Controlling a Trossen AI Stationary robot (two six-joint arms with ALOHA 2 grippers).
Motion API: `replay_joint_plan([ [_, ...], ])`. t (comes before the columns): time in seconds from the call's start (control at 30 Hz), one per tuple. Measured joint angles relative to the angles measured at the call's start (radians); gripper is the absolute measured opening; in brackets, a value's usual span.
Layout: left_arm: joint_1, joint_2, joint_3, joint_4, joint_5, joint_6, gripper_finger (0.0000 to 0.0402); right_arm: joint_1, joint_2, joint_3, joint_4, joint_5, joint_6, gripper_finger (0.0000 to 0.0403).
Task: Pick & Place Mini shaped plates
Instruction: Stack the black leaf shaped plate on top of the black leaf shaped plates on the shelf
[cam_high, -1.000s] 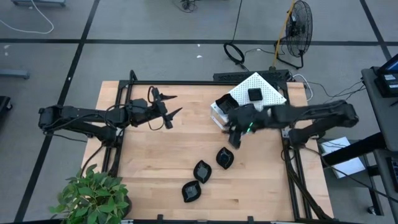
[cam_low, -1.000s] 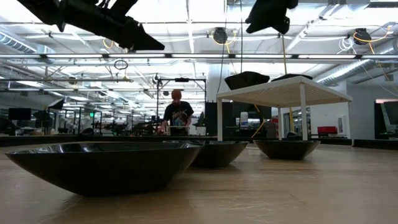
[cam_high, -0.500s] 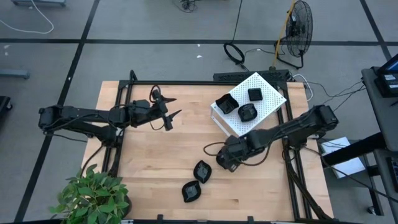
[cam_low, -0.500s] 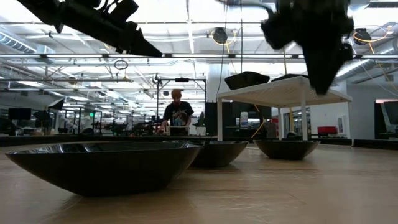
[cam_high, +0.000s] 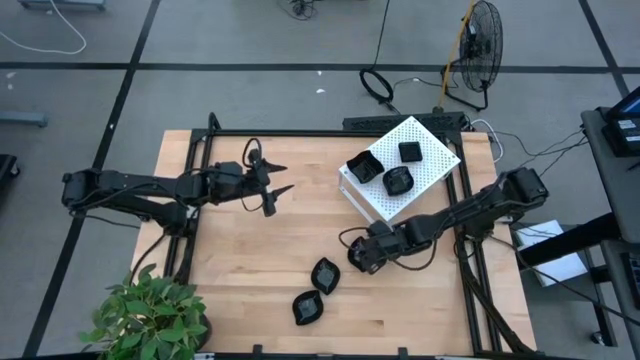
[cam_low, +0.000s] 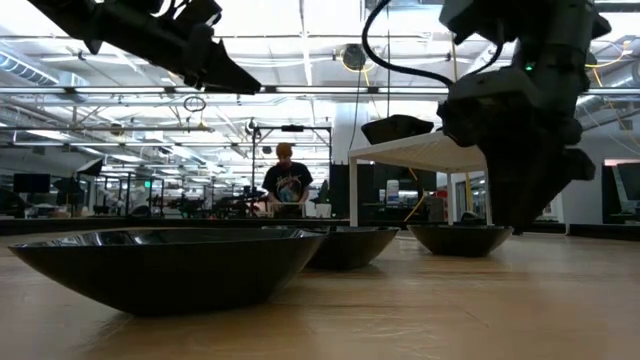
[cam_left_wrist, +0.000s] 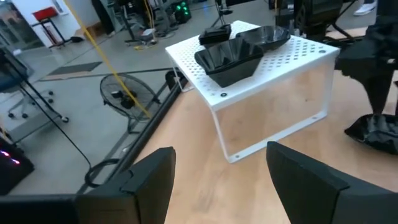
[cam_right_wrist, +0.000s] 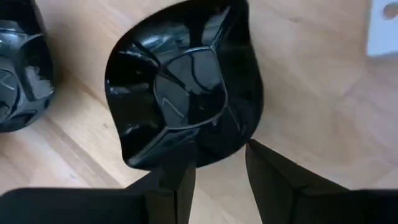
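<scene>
Right pincer (cam_high: 362, 255): mine, lowered over the tabletop (cam_high: 250, 280) just in front of the white box, directly above a leaf-shaped plate (cam_right_wrist: 183, 93). My two fingers (cam_right_wrist: 177, 180) are parted, one on each side of the plate's near rim, not closed on it. In the low view my arm hangs down on the right, in front of the box.

Left pincer (cam_high: 272, 182): raised above the far left part of the tabletop, fingers spread wide with nothing between them, pointing towards the white box.

Plate under my right pincer: glossy black, leaf-shaped, lying flat on the wood; the high view hides most of it behind my wrist.

Other plates on the tabletop: two more black leaf-shaped dishes, one (cam_high: 325, 275) just left of my right pincer and nearer the front edge, the other (cam_high: 307, 307) nearer still and further left. The three lie in a diagonal row.

White box (cam_high: 435, 160): perforated, standing at the far right of the tabletop like a small raised platform.

Plates on the box: three black dishes on its top, a wavy-edged one (cam_high: 362, 167) at the left, a small square one (cam_high: 410, 151) at the far side, and a rounder one (cam_high: 398, 181) nearest to me.

Room behind: a person (cam_low: 285, 185) stands far off beyond the tabletop in the low view.
</scene>
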Motion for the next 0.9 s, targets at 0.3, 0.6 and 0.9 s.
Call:
replay_joint_plan([
  [0.3,-0.023,0.000,0.000,-0.001,0.001,-0.012,0.0253,0.001,-0.002,-0.039,0.020,0.051,0.002,0.0130],
  [0.6,-0.026,0.000,0.000,-0.001,0.001,-0.020,0.0253,0.001,-0.002,-0.039,0.102,0.055,-0.046,0.0117],
  [0.9,-0.026,0.000,0.000,-0.001,0.001,-0.023,0.0253,0.001,-0.002,-0.049,0.107,0.055,-0.061,0.0054],
])
